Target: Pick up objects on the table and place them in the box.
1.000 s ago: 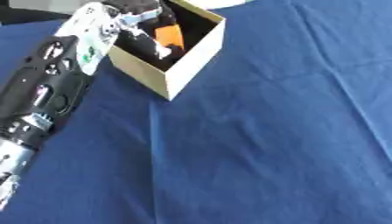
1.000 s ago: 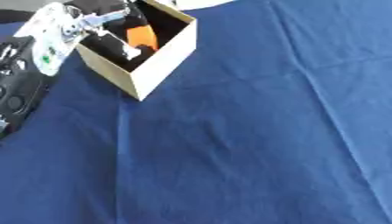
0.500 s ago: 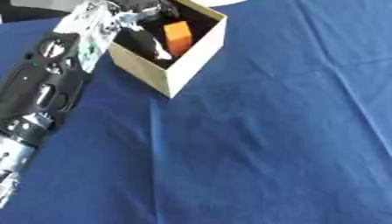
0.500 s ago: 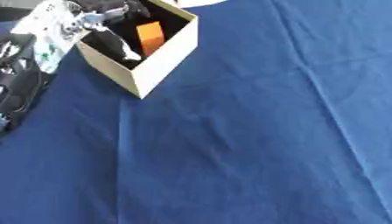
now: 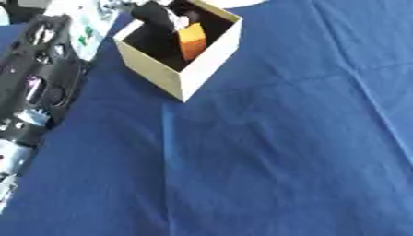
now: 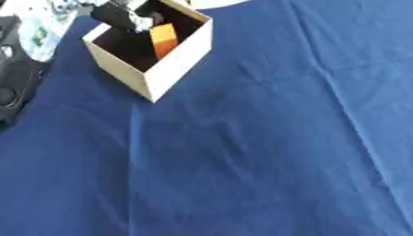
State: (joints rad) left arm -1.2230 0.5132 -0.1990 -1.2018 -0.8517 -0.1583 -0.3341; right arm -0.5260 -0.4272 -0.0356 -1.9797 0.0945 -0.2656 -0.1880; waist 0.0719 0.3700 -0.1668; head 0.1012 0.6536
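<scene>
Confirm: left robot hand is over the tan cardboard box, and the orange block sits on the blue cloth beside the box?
Not quite. The orange block is inside the tan cardboard box, not on the blue cloth; the left eye view shows it. The left robot hand is over the box.

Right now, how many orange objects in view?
1. An orange block stands inside the box, against its right wall, just below the left hand reaching in over the rim. The box's dark interior or the hand may hide others.

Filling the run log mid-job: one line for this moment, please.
left hand: over tan cardboard box | fingers: cannot tell | orange block: inside box | right hand: not in view
</scene>
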